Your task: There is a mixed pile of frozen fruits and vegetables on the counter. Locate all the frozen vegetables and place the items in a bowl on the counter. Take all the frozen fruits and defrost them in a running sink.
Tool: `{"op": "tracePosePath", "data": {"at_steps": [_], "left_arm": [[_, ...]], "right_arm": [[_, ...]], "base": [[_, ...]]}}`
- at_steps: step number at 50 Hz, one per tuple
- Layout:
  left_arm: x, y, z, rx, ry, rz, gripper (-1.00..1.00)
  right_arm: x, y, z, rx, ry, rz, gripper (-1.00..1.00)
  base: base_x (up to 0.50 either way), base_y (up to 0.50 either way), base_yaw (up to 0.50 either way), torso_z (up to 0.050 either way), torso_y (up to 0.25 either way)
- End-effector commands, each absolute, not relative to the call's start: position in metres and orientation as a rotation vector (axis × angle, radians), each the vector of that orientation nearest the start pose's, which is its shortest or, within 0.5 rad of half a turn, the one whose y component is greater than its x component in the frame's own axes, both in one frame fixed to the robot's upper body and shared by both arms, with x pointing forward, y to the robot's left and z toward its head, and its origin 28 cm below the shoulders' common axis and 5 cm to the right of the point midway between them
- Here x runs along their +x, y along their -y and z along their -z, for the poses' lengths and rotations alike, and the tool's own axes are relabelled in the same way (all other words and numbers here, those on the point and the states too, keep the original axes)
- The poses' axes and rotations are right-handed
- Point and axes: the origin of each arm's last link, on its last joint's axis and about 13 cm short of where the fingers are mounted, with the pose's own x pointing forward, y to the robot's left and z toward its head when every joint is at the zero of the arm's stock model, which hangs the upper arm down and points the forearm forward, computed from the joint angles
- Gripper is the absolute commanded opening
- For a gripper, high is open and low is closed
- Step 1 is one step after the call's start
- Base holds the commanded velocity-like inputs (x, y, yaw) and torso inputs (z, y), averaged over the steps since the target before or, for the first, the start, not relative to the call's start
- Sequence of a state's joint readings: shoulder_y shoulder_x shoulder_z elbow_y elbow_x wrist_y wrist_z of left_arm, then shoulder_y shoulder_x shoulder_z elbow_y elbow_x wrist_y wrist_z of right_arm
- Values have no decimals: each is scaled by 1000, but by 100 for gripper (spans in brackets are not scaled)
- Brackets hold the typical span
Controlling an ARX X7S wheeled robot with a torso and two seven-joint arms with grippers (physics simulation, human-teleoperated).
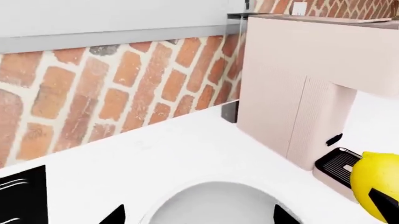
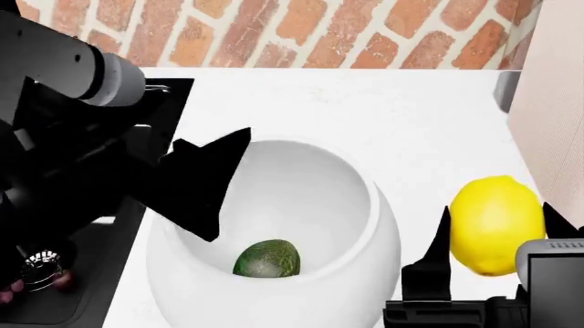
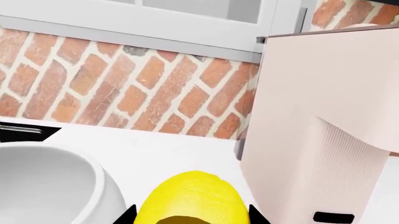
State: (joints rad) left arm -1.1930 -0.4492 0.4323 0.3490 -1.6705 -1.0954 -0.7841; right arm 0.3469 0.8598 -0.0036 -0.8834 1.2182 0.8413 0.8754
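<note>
The smooth bright yellow lemon (image 2: 496,224) is held above the white bench (image 2: 411,130) between the right tool's (image 2: 497,236) wide-spread fingers.

The left end effector (image 2: 205,184) hangs over the bowl's (image 2: 365,239) mouth, fingers spread and empty. The right end effector (image 2: 497,236) straddles the lemon (image 2: 493,222), fingers either side.

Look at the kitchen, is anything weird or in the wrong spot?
Nothing is spilled or broken. The avocado lies inside the bowl, and the lemon is held above the counter between the right gripper's fingers. Only the grapes look odd, down in the sink.
</note>
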Motion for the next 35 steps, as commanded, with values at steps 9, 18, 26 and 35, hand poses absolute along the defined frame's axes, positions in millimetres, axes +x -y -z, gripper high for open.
{"op": "tracePosePath", "data": {"at_steps": [9, 18, 26, 35], "left_arm": [[197, -226, -289, 3, 26, 313, 100], [182, -239, -256, 69, 12, 174, 100], [168, -250, -241, 32, 4, 116, 100], [157, -257, -228, 18, -5, 69, 100]], "right_arm": [[171, 158, -242, -152, 125, 59, -100], [176, 158, -286, -167, 150, -83, -100], [187, 152, -327, -167, 151, -192, -100], [207, 131, -348, -188, 38, -384, -100]], "base": [[0, 0, 0, 0, 0], [0, 0, 0, 0, 0], [0, 0, 0, 0, 0], [0, 0, 0, 0, 0]]}}
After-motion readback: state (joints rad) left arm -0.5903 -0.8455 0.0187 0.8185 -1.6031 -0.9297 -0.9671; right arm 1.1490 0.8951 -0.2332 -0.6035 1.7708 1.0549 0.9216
